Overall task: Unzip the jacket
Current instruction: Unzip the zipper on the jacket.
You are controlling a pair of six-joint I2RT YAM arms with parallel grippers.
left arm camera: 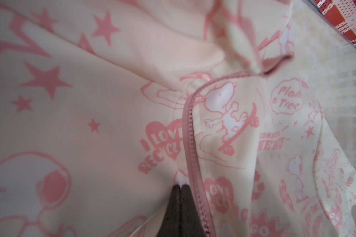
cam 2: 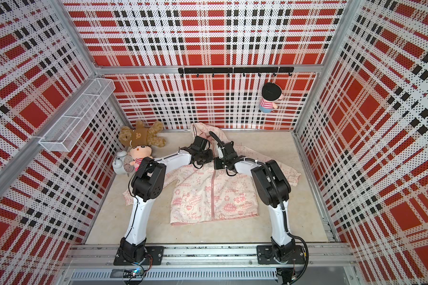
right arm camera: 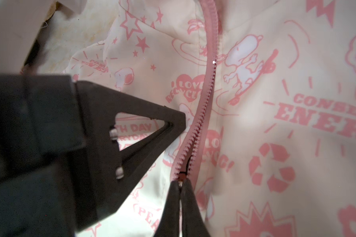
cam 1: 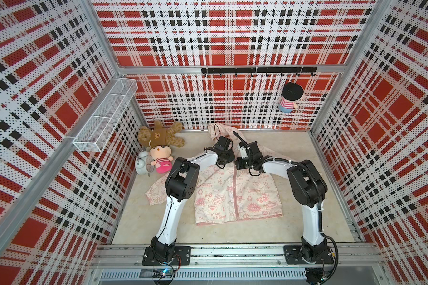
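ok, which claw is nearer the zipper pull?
Right. The right claw is shut on the zipper pull itself. The left claw is shut on the jacket cloth beside the zipper, a short way along from the pull.

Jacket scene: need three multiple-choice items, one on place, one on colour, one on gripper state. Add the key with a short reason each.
1. Where on the jacket do the left gripper and right gripper work?
A. at the hem
B. at the neck end, by the hood
C. on a sleeve

2. What colour is the zipper?
A. black
B. blue
C. pink

3. What state is the right gripper in?
A. shut on the zipper pull
B. open above the jacket
C. shut on a plush toy

Key:
1 B: in both top views the two arm tips meet just below the hood.
2 C: the right wrist view shows pink teeth and tape.
3 A: in the right wrist view its tips pinch the pull, with no gap between them.
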